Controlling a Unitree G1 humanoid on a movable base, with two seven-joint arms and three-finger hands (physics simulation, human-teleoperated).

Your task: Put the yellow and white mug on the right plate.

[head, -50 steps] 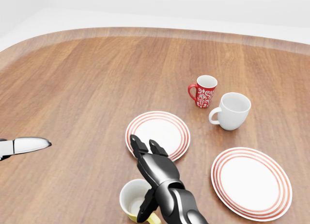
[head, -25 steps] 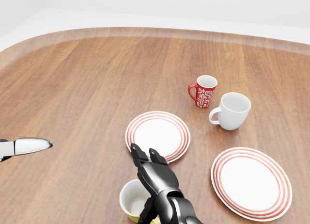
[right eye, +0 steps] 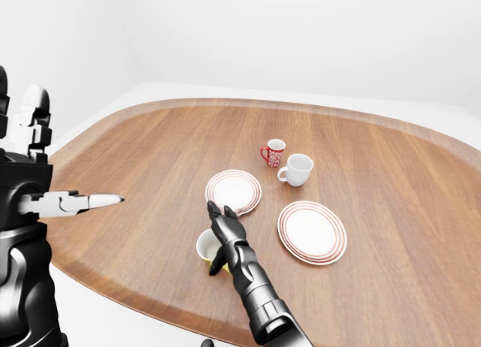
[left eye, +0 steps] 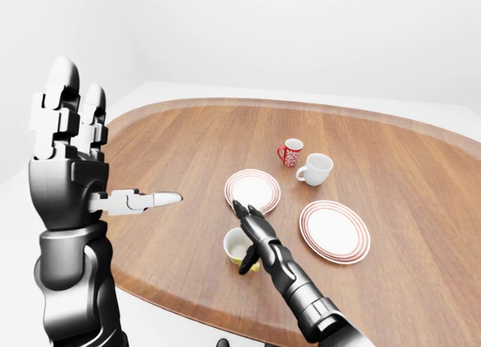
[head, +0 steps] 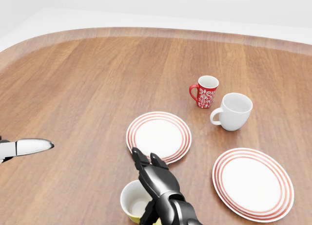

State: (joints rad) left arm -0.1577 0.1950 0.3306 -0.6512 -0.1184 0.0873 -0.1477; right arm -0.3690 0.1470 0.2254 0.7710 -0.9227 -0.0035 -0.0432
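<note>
The yellow and white mug (head: 134, 201) stands upright near the bottom of the head view, yellow outside and white inside. My right hand (head: 153, 186) is open, its fingers spread above the mug's right rim and its thumb down beside the mug; it also shows in the left-eye view (left eye: 252, 238). The right plate (head: 252, 183), white with red rings, lies empty at lower right. My left hand (left eye: 75, 159) is raised open at the far left, away from the table; only its fingertip (head: 29, 146) shows in the head view.
A second red-ringed plate (head: 159, 136) lies just above my right hand. A red patterned mug (head: 205, 92) and a plain white mug (head: 234, 111) stand above the right plate. The wooden table (head: 87, 88) has a curved edge along the top and left.
My right hand has drawn back toward the bottom of the head view, down over the mug's right side. The mug and plates have not moved. The left fingertip barely shifted.
</note>
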